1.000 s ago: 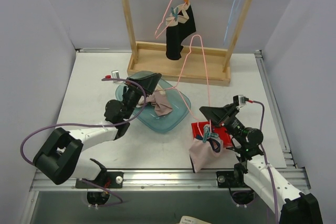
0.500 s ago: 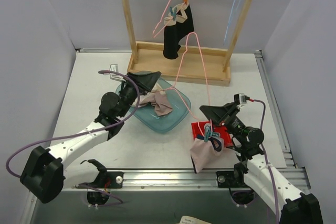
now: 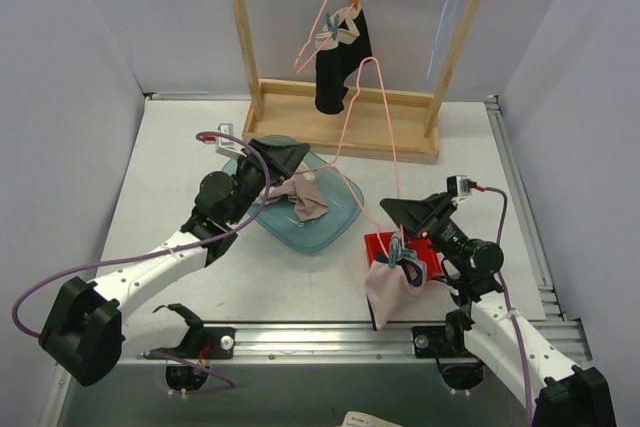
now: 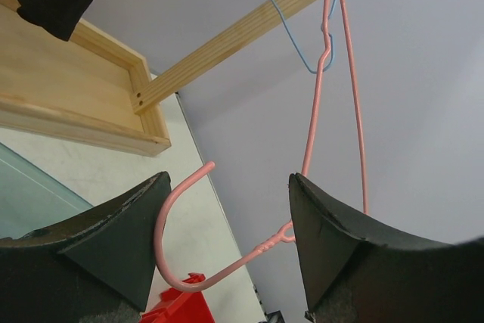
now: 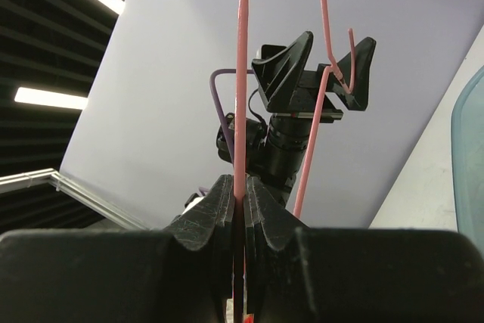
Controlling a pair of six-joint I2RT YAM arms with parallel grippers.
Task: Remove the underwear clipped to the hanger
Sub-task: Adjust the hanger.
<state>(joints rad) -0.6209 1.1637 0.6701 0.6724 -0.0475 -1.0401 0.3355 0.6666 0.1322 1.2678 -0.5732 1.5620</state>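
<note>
Progress: loose brief (image 3: 303, 198) laid in dish (image 3: 322, 233); black brief (image 3: 338, 67), pink brief (image 3: 390, 295) left clipped. Hanger (image 5: 242, 73) pinched by right gripper (image 5: 242, 191); left gripper (image 4: 227, 183) held wide.

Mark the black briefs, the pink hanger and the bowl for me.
black briefs (image 3: 348, 63), top view, middle of the dark cloth.
pink hanger (image 5: 242, 73), right wrist view, straight left wire.
bowl (image 3: 292, 235), top view, bare glass near the front rim.

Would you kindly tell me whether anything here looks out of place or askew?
The pink hanger is off the wooden rack, gripped by the right gripper and slanting across the table, with pale pink underwear still clipped to its low end.
</note>
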